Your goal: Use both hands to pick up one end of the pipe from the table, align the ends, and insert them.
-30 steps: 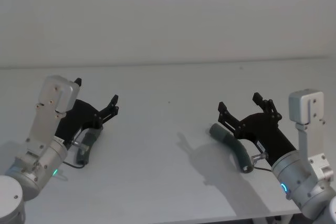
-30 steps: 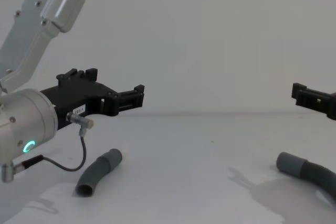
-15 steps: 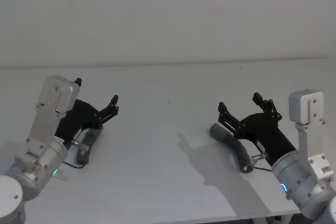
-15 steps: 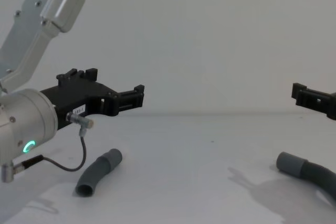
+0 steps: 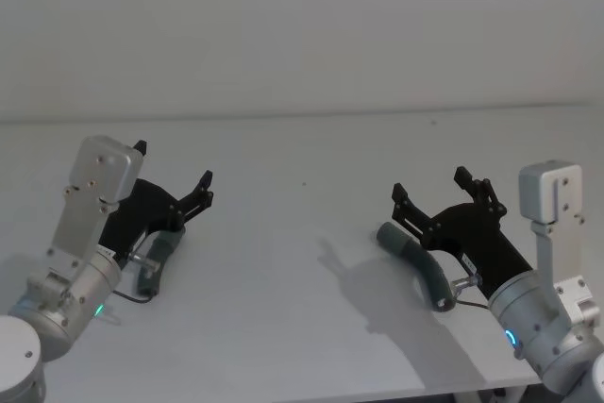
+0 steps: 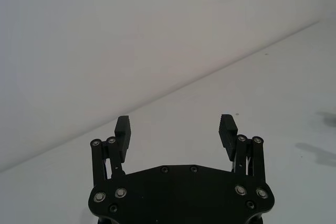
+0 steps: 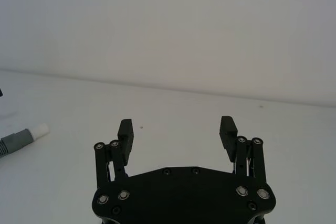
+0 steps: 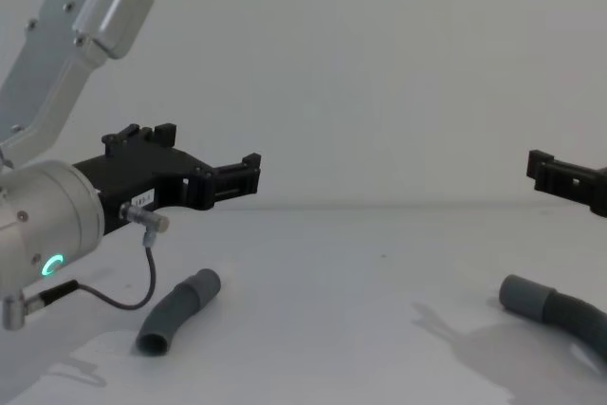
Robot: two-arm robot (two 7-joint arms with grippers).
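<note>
Both tools are held open above the worktop (image 5: 283, 261), with nothing between their fingers. The left tool (image 5: 174, 163) is over the short bent hose (image 5: 153, 261), and the right tool (image 5: 430, 183) is over the longer hose (image 5: 422, 263). The two hoses lie flat and well apart, at opposite sides of the worktop, and neither is yet touched. For a sound pick, each tool should be lowered with its fingers set across the hose, not along it. It should then be closed on the ribbed part just behind the smooth cuff (image 8: 524, 295), so that the cuff is left free for joining. A white-tipped end (image 7: 31, 134) is seen from the right wrist; which hose it belongs to cannot be told. Each bent hose may droop or swing once lifted, so a grip near the end is advised.
</note>
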